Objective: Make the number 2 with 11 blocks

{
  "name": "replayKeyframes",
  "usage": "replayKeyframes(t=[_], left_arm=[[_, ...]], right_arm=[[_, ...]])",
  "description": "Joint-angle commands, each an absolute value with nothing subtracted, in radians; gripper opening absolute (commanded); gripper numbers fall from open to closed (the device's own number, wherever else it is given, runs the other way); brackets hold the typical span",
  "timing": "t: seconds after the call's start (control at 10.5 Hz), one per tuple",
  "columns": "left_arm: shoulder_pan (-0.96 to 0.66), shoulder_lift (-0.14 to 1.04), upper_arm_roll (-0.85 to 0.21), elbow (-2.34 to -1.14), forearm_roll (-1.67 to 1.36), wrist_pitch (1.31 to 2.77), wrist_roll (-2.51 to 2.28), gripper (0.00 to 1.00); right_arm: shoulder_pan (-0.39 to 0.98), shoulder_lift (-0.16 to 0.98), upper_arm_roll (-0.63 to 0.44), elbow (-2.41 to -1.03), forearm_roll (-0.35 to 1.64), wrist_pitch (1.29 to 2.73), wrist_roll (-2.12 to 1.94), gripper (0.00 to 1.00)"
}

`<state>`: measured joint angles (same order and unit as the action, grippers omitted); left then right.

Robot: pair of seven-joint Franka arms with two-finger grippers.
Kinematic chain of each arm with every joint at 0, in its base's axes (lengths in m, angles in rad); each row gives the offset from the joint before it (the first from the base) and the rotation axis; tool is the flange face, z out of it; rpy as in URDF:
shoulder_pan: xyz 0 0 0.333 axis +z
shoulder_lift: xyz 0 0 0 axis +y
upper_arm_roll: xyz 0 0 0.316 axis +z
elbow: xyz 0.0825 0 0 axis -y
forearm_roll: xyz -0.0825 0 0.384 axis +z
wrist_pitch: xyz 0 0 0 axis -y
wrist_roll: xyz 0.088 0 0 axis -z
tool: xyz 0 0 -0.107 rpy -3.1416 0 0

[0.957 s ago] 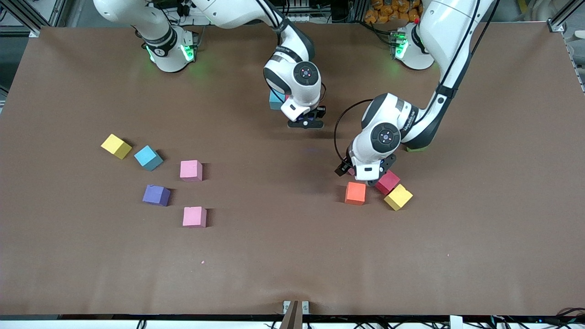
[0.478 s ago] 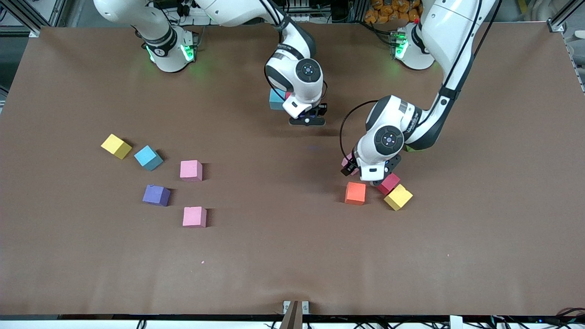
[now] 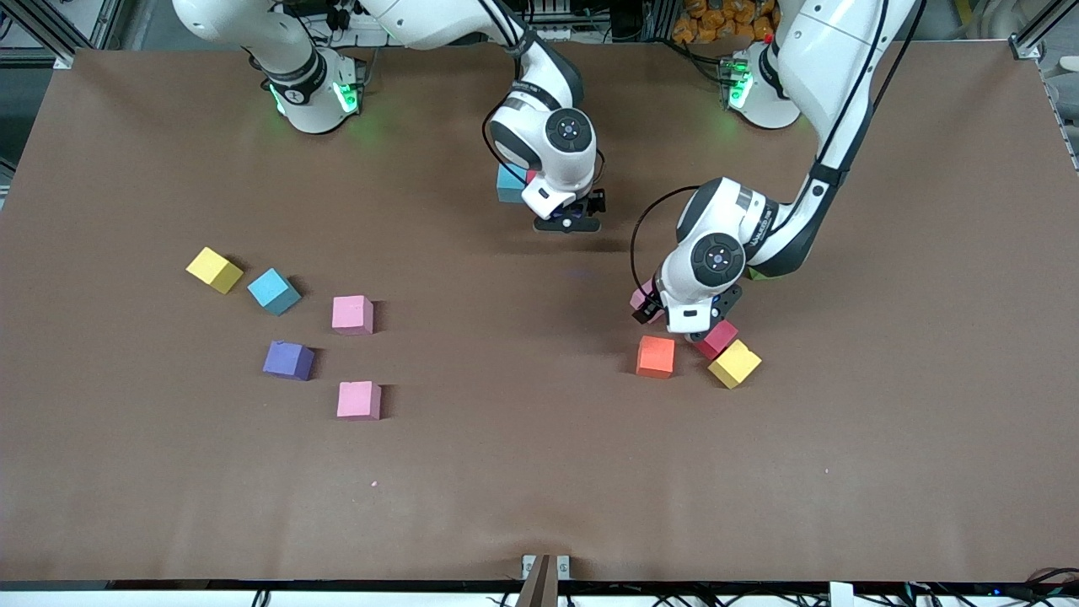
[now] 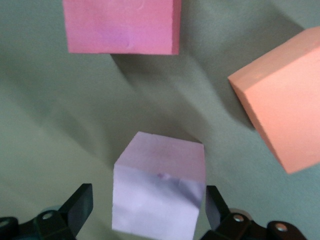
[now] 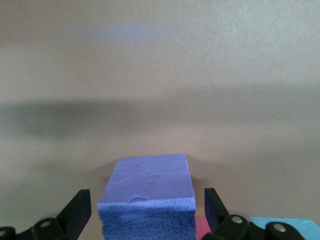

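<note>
far toward the right arm's end: yellow foam cube (image 3: 213, 269), blue foam cube (image 3: 273, 291), purple foam cube (image 3: 287, 360), two pink foam cubes (image 3: 352, 314) (image 3: 359, 400), all apart on the brown table (image 3: 506, 472).

mid-table: right gripper (image 3: 566, 223) low, fingers spread, released; a second purple cube (image 5: 147, 195) sits between them untouched, beside a second blue cube (image 3: 508, 183).

left gripper (image 4: 147, 207) low, fingers apart around a pale pink cube (image 4: 160, 195), no squeeze. nearer the camera: orange foam cube (image 3: 656, 356), red foam cube (image 3: 716, 337), second yellow cube (image 3: 734, 363).
</note>
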<state>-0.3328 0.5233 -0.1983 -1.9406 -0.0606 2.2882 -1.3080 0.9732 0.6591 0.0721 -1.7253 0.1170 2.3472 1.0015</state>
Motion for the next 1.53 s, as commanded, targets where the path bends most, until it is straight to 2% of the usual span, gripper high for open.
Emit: replayKeyframes(t=[0.0,0.1,0.19,0.29,0.48,0.67,0.77,1.15,1.43], left_arm=[[-0.327,0.546,-0.201,-1.953,-0.04,2.339,-1.296,0.8],[-0.327,0.549,-0.201,-1.953,-0.04,2.351,-1.296,0.65],[-0.328,0.543,-0.201,-1.953,-0.038,2.349,-1.295,0.39],[-0.328,0.538,-0.202,-1.948,-0.038,2.345,-1.284,0.27],[-0.353,0.531,-0.213,-1.94,-0.04,2.344,-1.281,0.27],[-0.389,0.514,-0.228,-1.937,-0.038,2.344,-1.264,0.27],[-0.393,0.509,-0.263,-1.93,-0.04,2.345,-1.256,0.22],[-0.406,0.508,-0.351,-1.904,0.037,2.344,-1.183,0.23],[-0.428,0.517,-0.367,-1.904,0.106,2.345,-1.066,0.25]], right_arm=[[0.974,0.603,0.045,-1.721,0.114,2.326,1.012,1.0],[0.973,0.586,0.035,-1.721,0.11,2.309,1.009,1.0],[0.973,0.569,0.022,-1.721,0.092,2.281,0.991,1.0],[0.973,0.551,0.003,-1.723,0.086,2.24,0.956,1.0],[0.953,0.517,-0.046,-1.723,0.086,2.183,0.879,1.0],[0.85,0.508,-0.049,-1.723,0.087,2.146,0.765,1.0],[0.792,0.508,-0.049,-1.723,0.087,2.145,0.703,1.0],[0.597,0.508,-0.051,-1.73,0.087,2.143,0.482,1.0],[0.491,0.474,-0.057,-1.808,0.071,2.126,0.361,1.0]])
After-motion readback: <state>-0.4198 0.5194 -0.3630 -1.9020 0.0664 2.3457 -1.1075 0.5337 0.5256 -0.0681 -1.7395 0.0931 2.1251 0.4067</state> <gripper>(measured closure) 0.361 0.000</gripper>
